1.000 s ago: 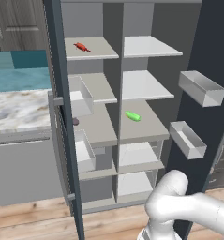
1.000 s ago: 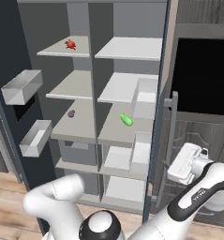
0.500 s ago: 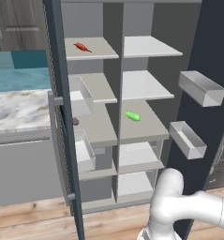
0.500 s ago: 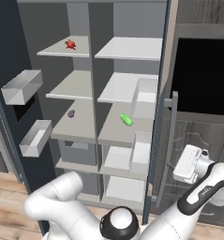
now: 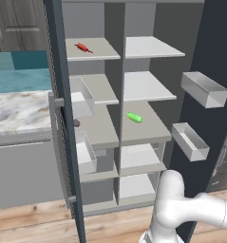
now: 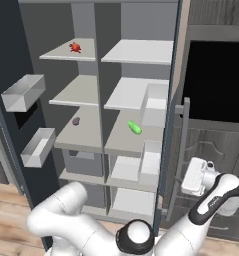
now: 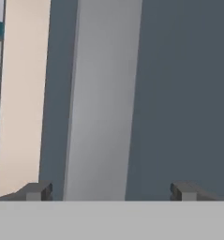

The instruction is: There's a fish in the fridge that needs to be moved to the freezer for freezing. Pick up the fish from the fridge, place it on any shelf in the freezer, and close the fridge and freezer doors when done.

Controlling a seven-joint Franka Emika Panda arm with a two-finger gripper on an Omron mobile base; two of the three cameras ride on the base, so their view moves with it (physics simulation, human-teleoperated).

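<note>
Two spread fingertips of the gripper straddling the grey handle, door-facing.

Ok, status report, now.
Gripper open, empty, facing a door handle. Fish on top left shelf. Both doors open; nothing blocking the fish.

floor: light wood planks
worktop: marbled white-grey top, plain grey cabinet front under it
backsplash: teal tiles
right side: dark panelled cabinets around a black opening
</note>
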